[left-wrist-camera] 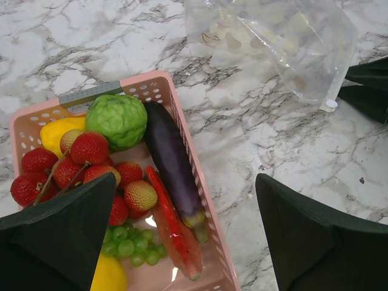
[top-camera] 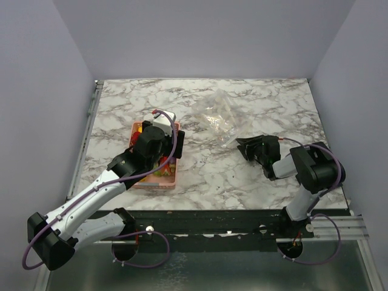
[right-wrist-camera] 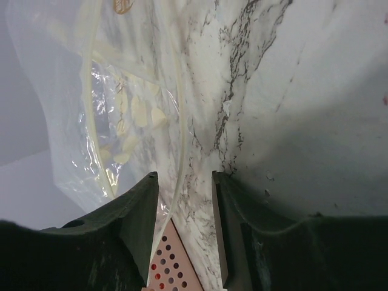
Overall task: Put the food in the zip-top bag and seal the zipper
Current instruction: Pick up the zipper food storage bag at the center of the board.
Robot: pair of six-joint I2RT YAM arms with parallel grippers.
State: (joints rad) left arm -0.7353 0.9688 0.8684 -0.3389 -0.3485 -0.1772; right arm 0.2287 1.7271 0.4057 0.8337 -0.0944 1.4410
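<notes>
Left gripper gapes empty over glossy food — right gripper half-open, unclamped, astride the crinkly zip-top bag.

The left arm stretches from its base forward and to the right, its wrist bent downward so that the left gripper hangs above the surface with its jaws spread as wide as they go. The right arm is folded close to its base, elbow out to the right and forearm pointing left. The right gripper lies low near the surface, its jaws partly apart with a narrow gap between them.
</notes>
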